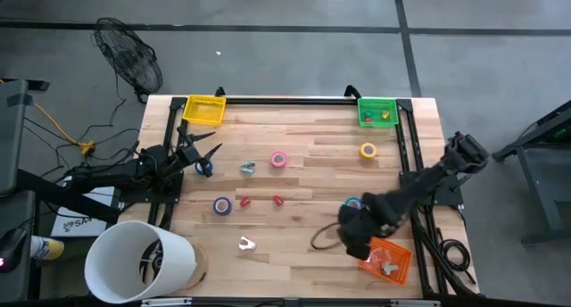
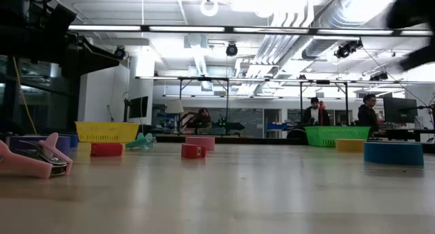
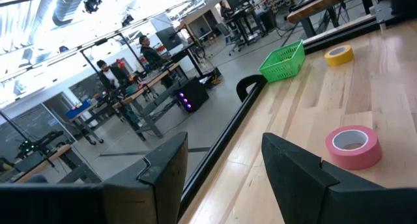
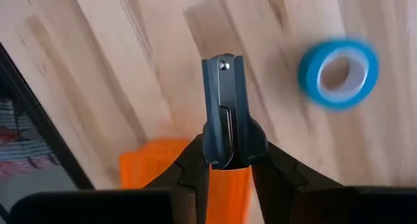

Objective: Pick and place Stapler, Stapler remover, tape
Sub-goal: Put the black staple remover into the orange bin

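My right gripper (image 4: 228, 162) is shut on a dark stapler (image 4: 224, 107), above the table beside the orange basket (image 4: 171, 164). In the high view the right gripper (image 1: 351, 234) hangs near the front right, between a blue tape roll (image 1: 354, 203) and the orange basket (image 1: 393, 259). The blue tape (image 4: 339, 73) lies flat on the wood. My left gripper (image 1: 203, 155) waits open at the table's left. A pink tape roll (image 3: 354, 146) and a yellow tape roll (image 3: 339, 55) lie beyond it. Stapler removers (image 1: 247, 169) (image 1: 246, 244) lie on the table. My right gripper pinches the stapler's near end (image 4: 226, 154) between its two fingers (image 4: 190, 164). The fingers come from above, pointing down, and lie along the stapler. The stapler's other end (image 4: 223, 62) sticks out past the fingertips. It hangs clear of the table.
A green basket (image 1: 376, 111) stands at the far right and a yellow basket (image 1: 204, 109) at the far left. A purple tape roll (image 1: 222, 205) and two red stapler removers (image 1: 277, 200) lie mid-table. A white bucket (image 1: 143, 262) stands at the front left. A stapler remover (image 1: 389, 268) lies in the orange basket.
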Controlling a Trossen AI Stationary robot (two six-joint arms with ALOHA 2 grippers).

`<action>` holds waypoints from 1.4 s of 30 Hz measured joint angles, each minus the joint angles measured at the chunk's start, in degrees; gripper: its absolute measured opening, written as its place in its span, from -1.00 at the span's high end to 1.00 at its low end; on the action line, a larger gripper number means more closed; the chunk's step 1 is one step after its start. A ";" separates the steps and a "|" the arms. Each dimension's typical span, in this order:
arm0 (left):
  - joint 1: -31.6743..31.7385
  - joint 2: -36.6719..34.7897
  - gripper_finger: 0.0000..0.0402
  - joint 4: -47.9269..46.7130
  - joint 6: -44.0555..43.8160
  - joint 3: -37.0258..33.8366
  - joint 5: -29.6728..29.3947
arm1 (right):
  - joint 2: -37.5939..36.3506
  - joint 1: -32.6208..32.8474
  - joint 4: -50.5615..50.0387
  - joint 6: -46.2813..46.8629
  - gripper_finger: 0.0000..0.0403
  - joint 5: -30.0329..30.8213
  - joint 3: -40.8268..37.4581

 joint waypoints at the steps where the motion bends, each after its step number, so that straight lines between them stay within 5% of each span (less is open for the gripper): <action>1: 0.00 -0.01 0.04 0.00 0.00 0.02 0.01 | -0.21 1.67 0.01 2.94 0.60 0.47 -0.32; 18: -0.02 0.00 0.04 0.00 0.00 0.00 0.01 | 2.27 19.50 0.09 34.92 0.60 7.00 -0.60; 32: -0.01 -0.02 0.04 0.02 -0.20 0.02 0.03 | 11.16 20.30 2.31 39.28 0.60 -1.19 -0.62; 42: 0.00 -0.01 0.04 0.02 -0.22 0.02 0.03 | 12.24 20.30 2.68 40.41 0.46 -1.12 -0.62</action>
